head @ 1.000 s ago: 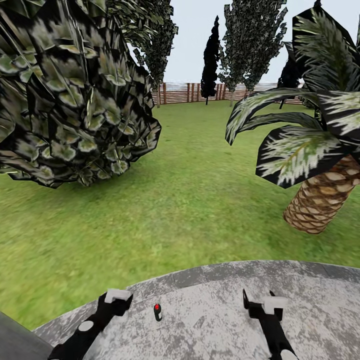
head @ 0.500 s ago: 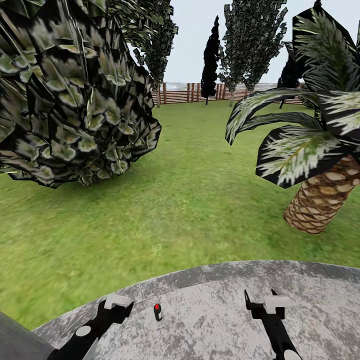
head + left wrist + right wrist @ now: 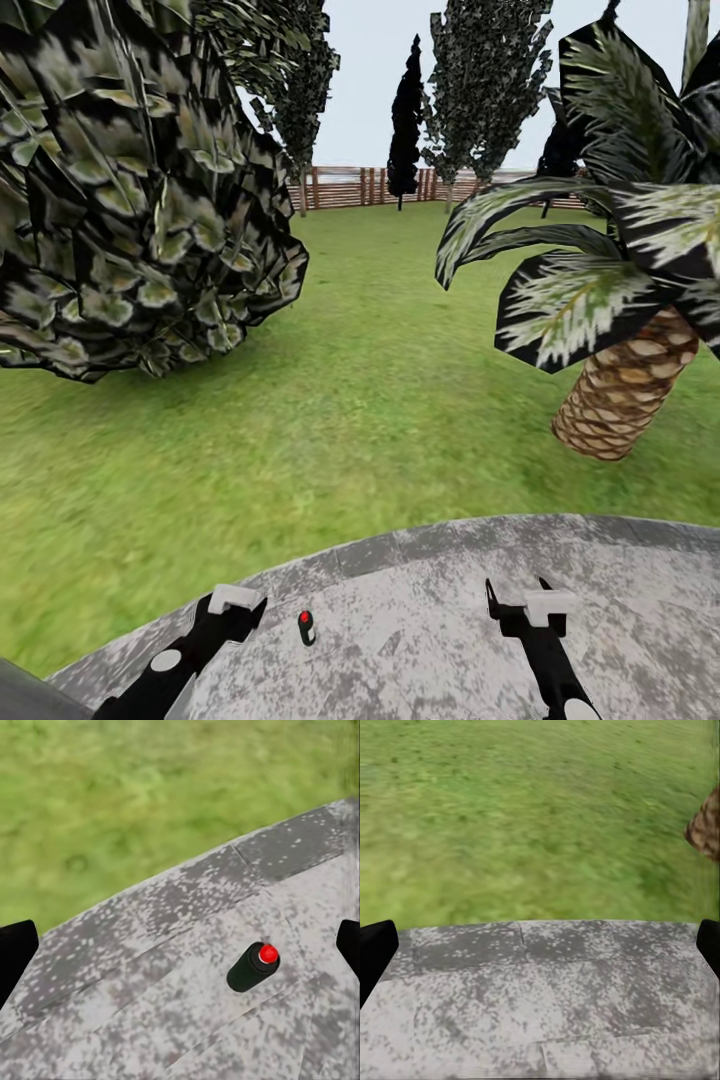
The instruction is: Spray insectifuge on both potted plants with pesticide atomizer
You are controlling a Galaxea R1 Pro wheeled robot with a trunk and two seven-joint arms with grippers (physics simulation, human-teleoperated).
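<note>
Head view: the atomizer [image 3: 306, 627] stands on the paved patch [image 3: 430, 610], between the left gripper [image 3: 234, 603] and right gripper [image 3: 532, 604]. Left wrist view: fingers spread wide, empty; a clumsy approach could topple it. Right wrist view: fingers wide, empty.

Big shrub [image 3: 130, 190] runs off the head view's top & left edges. Palm [image 3: 620, 290]: crown cut by top & right edges; just a bit of trunk at the right wrist view's edge. Both arms leave the bottom edge. Left gripper [image 3: 180, 945] & right gripper [image 3: 540, 945]: only dark finger stubs at the wrist views' side edges. Atomizer [image 3: 306, 627] too small for detail in head view.
</note>
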